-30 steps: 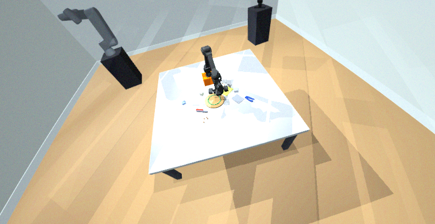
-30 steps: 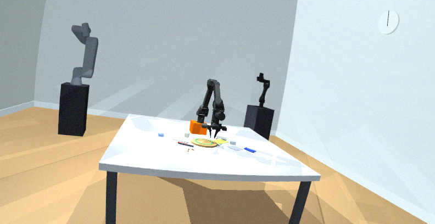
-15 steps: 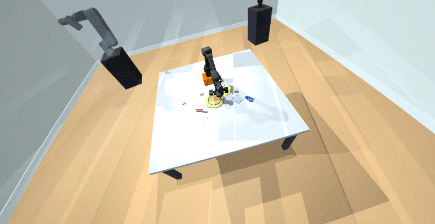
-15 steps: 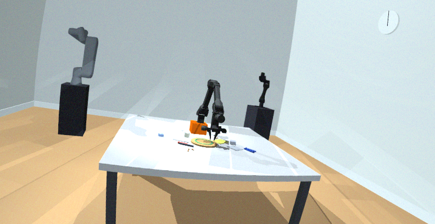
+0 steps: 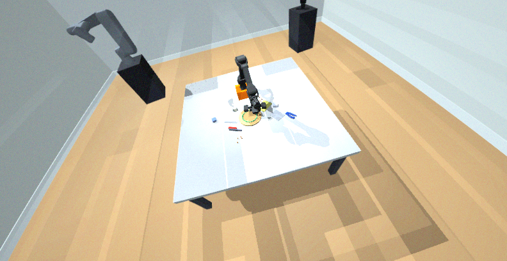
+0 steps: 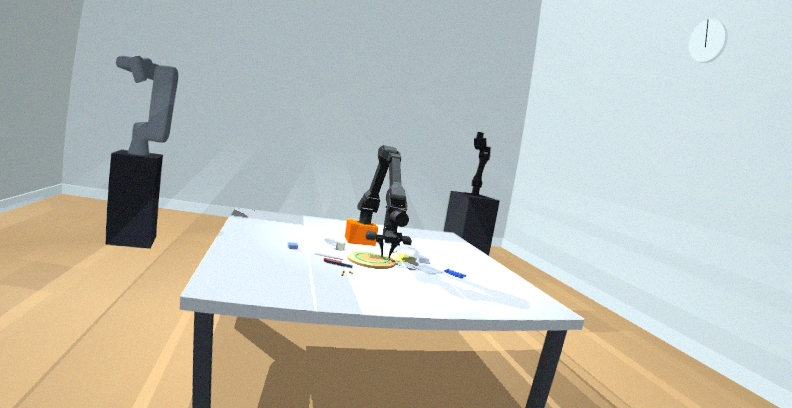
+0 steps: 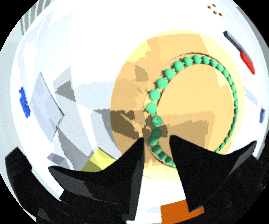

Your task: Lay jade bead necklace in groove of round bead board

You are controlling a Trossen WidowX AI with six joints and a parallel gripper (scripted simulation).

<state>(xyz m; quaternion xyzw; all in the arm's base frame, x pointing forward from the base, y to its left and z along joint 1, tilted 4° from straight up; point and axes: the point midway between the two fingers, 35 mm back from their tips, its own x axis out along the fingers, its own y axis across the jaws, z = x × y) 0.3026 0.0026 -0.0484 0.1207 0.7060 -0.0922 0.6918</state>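
The jade bead necklace (image 7: pixel 154 95) (image 5: pixel 242 117) (image 6: pixel 355 257) lies as a closed green loop on the round bead board (image 7: pixel 127 65) (image 5: pixel 249 118) (image 6: pixel 372 266). In the wrist view a thin groove line shows just outside the beads at the top and left; whether every bead sits in the groove I cannot tell. My gripper (image 7: pixel 157 139) (image 6: pixel 385 257) is partly open, with nothing held between its fingertips. It is low over the board's edge nearest the arm base, its tips on either side of the loop's near left part. The fingers hide some near beads.
A yellow item (image 7: pixel 99 159) (image 5: pixel 266 105) lies beside the board, with a grey flat piece (image 7: pixel 46 107) and a blue item (image 7: pixel 24 102) (image 5: pixel 290 114) farther out. A red-and-dark tool (image 7: pixel 247 62) (image 5: pixel 232 128) and several small orange bits (image 5: pixel 239 139) lie on the other side.
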